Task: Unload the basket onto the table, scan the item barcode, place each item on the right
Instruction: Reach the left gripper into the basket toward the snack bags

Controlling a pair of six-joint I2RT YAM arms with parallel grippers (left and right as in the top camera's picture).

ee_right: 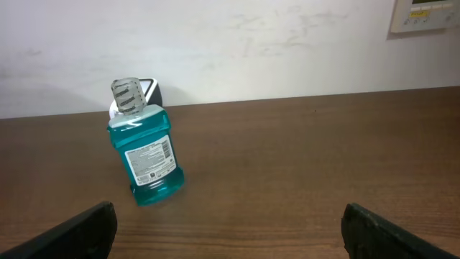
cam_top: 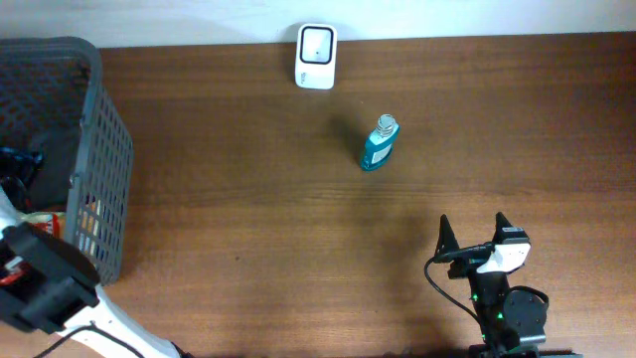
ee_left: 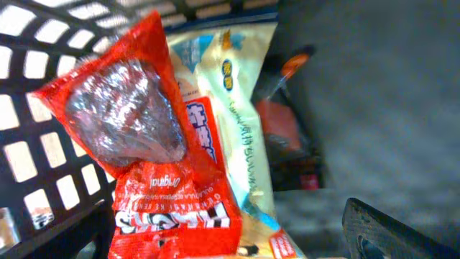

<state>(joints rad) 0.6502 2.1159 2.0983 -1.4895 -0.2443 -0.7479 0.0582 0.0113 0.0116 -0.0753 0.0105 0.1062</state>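
**A:** What's the surface and room like?

**B:** A brown wooden table (cam_top: 248, 199) fills nearly all of the overhead view. A pale wall (cam_top: 477, 18) runs along the top edge. In the right wrist view, a white panel (ee_right: 424, 16) hangs on that wall at the upper right.

**A:** Any containers?

**B:** A grey lattice basket (cam_top: 104, 149) sits at the far left of the overhead view. Inside it, a red snack packet (ee_left: 165, 165) overlaps a cream packet (ee_left: 241, 108). Something dark with an orange tip (ee_left: 291, 65) lies behind them, too blurred to name.

**A:** And the left gripper?

**B:** The left gripper (ee_left: 399, 234) is inside the basket. Two dark fingers show, at the lower left and lower right of its wrist view. The jaws are spread wide, and I see nothing between them.

**A:** Moving right?

**B:** A white scanner (cam_top: 316, 57) stands at the top centre, against the wall. Near it, to the lower right, a blue-green bottle (cam_top: 379, 144) stands on bare wood. It has a clear cap, and its white label faces the right wrist camera. The print is too small to read.

**A:** The right gripper?

**B:** The right gripper (cam_top: 475, 234) is at the lower right, well apart from the bottle. Its fingers are fully spread and hold nothing.
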